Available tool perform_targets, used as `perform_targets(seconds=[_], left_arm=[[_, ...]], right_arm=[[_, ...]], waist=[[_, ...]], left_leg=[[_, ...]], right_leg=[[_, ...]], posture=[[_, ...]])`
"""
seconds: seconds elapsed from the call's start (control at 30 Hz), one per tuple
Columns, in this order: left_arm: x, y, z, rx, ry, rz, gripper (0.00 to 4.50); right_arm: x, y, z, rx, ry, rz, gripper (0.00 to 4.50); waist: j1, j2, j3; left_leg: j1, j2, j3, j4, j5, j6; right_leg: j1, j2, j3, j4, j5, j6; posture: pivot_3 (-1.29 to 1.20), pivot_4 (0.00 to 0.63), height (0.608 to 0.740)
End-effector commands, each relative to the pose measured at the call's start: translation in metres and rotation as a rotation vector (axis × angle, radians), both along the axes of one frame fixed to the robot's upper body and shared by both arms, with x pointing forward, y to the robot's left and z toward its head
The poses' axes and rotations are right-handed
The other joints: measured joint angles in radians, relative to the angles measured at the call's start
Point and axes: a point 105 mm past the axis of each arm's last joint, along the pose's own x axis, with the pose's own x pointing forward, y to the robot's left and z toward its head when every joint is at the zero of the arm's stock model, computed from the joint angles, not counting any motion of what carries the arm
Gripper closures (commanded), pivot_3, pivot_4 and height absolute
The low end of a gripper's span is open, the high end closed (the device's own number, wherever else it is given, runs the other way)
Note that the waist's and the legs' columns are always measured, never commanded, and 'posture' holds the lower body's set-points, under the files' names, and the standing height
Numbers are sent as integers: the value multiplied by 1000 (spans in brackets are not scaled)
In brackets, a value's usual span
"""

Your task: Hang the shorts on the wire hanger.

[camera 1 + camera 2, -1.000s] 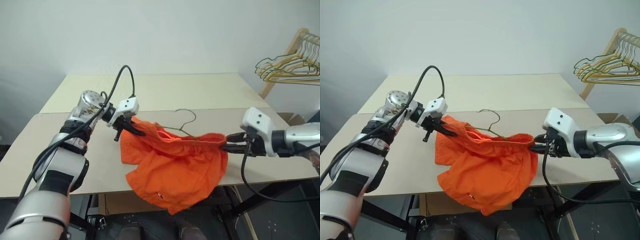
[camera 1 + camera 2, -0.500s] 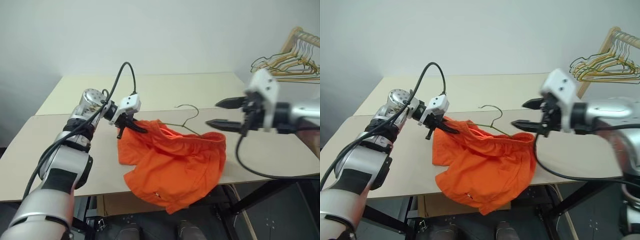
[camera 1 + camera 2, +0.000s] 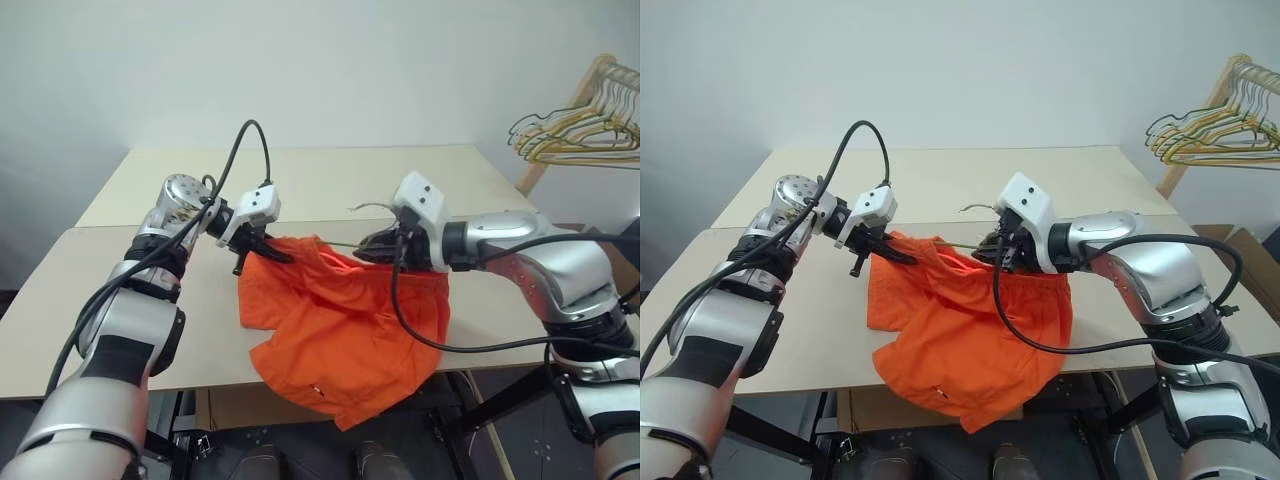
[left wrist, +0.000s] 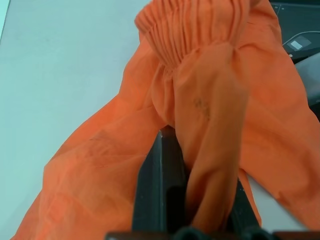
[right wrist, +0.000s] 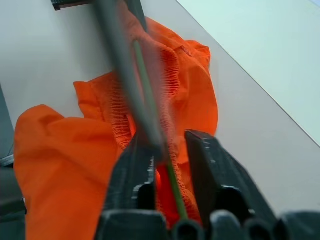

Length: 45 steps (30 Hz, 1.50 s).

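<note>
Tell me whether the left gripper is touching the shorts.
Touching. In the left wrist view the left gripper has its black fingers closed on a bunched fold of the orange shorts just below the gathered waistband.

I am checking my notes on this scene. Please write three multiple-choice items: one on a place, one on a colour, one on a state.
1. Where do the spare hangers hang?
A. on a wooden rack at far right
B. on the table
C. on the floor

2. What colour are the shorts?
A. blue
B. orange
C. white

3. What does the left claw do?
A. stands open above the table
B. is shut on the shorts
C. grips the hook

Key: 1 A, they hang from the wooden rack beyond the table; 2 B, the fabric is bright orange; 3 B, the waistband is pinched between its fingers.
</note>
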Motion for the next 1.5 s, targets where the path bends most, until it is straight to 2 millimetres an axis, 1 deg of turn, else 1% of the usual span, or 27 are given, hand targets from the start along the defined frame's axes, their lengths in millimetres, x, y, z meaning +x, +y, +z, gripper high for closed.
perform_targets(seconds=[0.03, 0.17, 0.23, 0.3, 0.33, 0.4, 0.5, 0.6, 0.67, 0.73, 0.83, 0.9, 0.97, 1.03, 1.2, 1.27, 1.33, 1.5], left_arm=[[2, -1, 19, -50, -62, -13, 4500], [2, -5, 26, -102, -104, -35, 4500], [2, -6, 33, -138, -81, -21, 3933], [0, -4, 43, -161, -96, -26, 3425], [1, -1, 46, -160, -113, -26, 3045], [1, 5, 49, -146, -133, -18, 2429], [2, 20, 44, -64, -179, -19, 1536], [0, 34, 26, 51, -218, -43, 535], [2, 37, 14, 93, -256, -44, 17], [5, 36, 5, 114, -275, -38, 17], [15, 31, -4, 141, -321, 25, 17], [20, 30, -6, 151, -352, 52, 429], [25, 28, -4, 129, -365, 87, 933], [26, 26, -3, 118, -365, 99, 1650], [27, 27, 0, 106, -370, 110, 3266], [30, 28, 5, 86, -372, 136, 3939], [31, 28, 10, 64, -372, 150, 4449], [29, 24, 34, -53, -355, 140, 4449]], right_arm=[[0, -3, 14, 25, -67, 18, 4473], [1, -4, 14, 24, -97, 36, 4473], [2, -5, 14, 24, -109, 44, 4500], [2, -7, 14, 21, -115, 55, 4500], [2, -9, 14, 19, -119, 61, 4500], [2, -11, 14, 12, -125, 69, 4500], [1, -15, 14, 0, -134, 79, 4500], [1, -17, 15, -4, -139, 82, 4500], [1, -18, 16, -5, -144, 83, 4500], [1, -18, 17, -5, -148, 82, 4500], [-1, -19, 19, -6, -153, 83, 4500], [-1, -19, 20, -8, -154, 82, 4500], [-1, -21, 20, -10, -153, 75, 4500], [-2, -22, 20, -13, -152, 73, 4500], [-2, -25, 20, -18, -146, 68, 4500], [-2, -26, 20, -18, -141, 67, 4500], [-2, -27, 20, -20, -137, 64, 4500], [0, -30, 14, -42, -135, 46, 4500]], waist=[[0, 0, 0], [-1, 0, 0], [-1, 0, 0], [-1, 0, 0], [-1, 0, 0], [-2, 0, 0], [-1, 0, 0], [1, 0, 0], [2, 0, 0], [3, 0, 0], [8, 0, 0], [12, 0, 0], [14, 0, 0], [14, 0, 0], [14, 0, 0], [14, 0, 0], [15, 0, 0], [15, 0, 0]], left_leg=[[0, 0, 0, 0, 0, 0], [1, 0, 0, 0, 0, 0], [1, 0, 0, 0, 0, 0], [1, 0, 0, 0, 0, 0], [1, 0, 0, 0, 0, 0], [1, 0, 0, 0, 0, 0], [1, 0, 0, 0, 0, 0], [1, 0, 0, 0, 0, 0], [1, 0, 0, 0, 0, 0], [1, 0, 0, 0, 0, 0], [1, 0, 0, 1, 0, 0], [1, 0, 0, 0, 0, 0], [1, 0, 0, 0, 0, 0], [1, 0, 0, 0, 0, 0], [1, 0, 0, 0, 0, 0], [1, 0, 0, 0, 0, 0], [1, 0, 0, 0, 0, 0], [1, 0, 0, 0, 0, 0]], right_leg=[[0, 0, 0, 0, 0, 0], [0, 0, 0, 1, 0, 1], [0, 0, 0, 1, 0, 1], [0, 0, 0, 1, -1, 1], [0, 0, 0, 1, -1, 1], [0, 0, 0, 1, -1, 1], [0, 0, 0, 1, -1, 1], [0, 0, 0, 1, -1, 1], [0, 0, 0, 1, -1, 0], [1, 0, 0, 1, -1, 0], [1, 0, 0, 1, -1, 1], [1, 0, 0, 1, -1, 1], [0, 0, 0, 1, 0, 1], [0, 0, 0, 0, 0, 0], [0, 0, 0, 1, 0, 0], [0, 0, 0, 1, 0, 0], [0, 0, 0, 1, 0, 0], [0, 0, 0, 1, 0, 0]], posture=[[43, 0, 740], [48, 0, 740], [56, 0, 740], [56, 0, 740], [56, 0, 740], [68, 0, 740], [69, 0, 740], [64, 0, 740], [64, 0, 740], [58, 0, 740], [46, 0, 740], [46, 0, 740], [39, 0, 740], [39, 0, 740], [39, 0, 740], [44, 0, 740], [46, 0, 740], [58, 0, 740]])
